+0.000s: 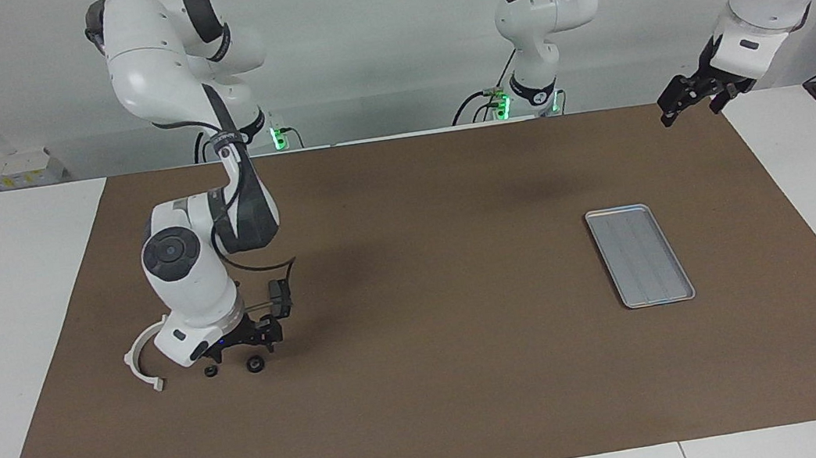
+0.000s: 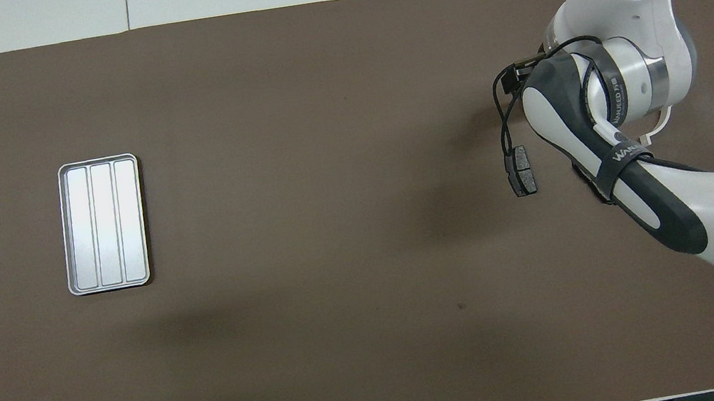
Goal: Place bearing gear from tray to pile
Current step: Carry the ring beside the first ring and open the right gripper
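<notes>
Starting at the right arm's end of the table: the white semicircular plastic arc (image 1: 141,366) lies on the brown mat (image 1: 436,383), its open side facing the left arm's end. Right beside it the right arm bends steeply down, and the right gripper (image 1: 238,353) hangs low over the mat with its fingers spread apart and nothing between them. Just under it, two small dark round pieces sit on the mat. The larger one (image 1: 256,365) is the bearing gear as far as I can tell, lying free of the fingers, and a smaller dark piece (image 1: 211,371) lies between it and the arc. Nearer to the robots than the gear, a dark grey brake-pad-shaped piece (image 1: 279,301) rests on the mat. From overhead that pad (image 2: 521,171) shows clearly just off the arm's elbow, while the arc (image 2: 661,122) only peeks out from under the wrist. So the gear is down in the pile, well apart from the tray.

Moving toward the left arm's end, past a wide stretch of mat, there's the silver-grey grooved tray (image 1: 640,255), flat on the mat, its long side running toward the robots; overhead, the tray (image 2: 104,224) shows three lengthwise panels.

Last, the left gripper (image 1: 690,107) waits in the air over the mat's edge at its own end, fingers apart, holding nothing.
</notes>
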Available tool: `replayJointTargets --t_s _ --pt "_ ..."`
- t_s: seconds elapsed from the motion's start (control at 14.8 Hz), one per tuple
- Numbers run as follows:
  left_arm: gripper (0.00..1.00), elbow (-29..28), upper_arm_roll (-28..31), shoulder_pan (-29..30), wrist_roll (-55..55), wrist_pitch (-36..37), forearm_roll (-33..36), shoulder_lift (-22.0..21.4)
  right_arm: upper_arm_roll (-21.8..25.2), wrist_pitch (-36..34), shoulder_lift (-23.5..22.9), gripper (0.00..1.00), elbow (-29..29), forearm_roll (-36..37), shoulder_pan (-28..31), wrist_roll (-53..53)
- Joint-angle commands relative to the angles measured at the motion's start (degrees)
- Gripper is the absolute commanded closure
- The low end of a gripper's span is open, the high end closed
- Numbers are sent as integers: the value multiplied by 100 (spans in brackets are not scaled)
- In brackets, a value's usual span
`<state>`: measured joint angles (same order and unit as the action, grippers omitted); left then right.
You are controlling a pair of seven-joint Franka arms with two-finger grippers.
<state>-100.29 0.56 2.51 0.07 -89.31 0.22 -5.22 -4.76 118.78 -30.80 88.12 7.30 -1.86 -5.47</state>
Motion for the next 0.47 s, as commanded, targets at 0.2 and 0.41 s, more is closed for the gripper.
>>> replayJointTargets --t_s 0.2,0.41 --pt "0 44 -205 -57 -16 54 -461 -49 -121 -135 337 0 188 79 274 55" --pt "0 44 -205 -57 -16 46 -462 -49 -122 -337 600 0 205 35 292 116"
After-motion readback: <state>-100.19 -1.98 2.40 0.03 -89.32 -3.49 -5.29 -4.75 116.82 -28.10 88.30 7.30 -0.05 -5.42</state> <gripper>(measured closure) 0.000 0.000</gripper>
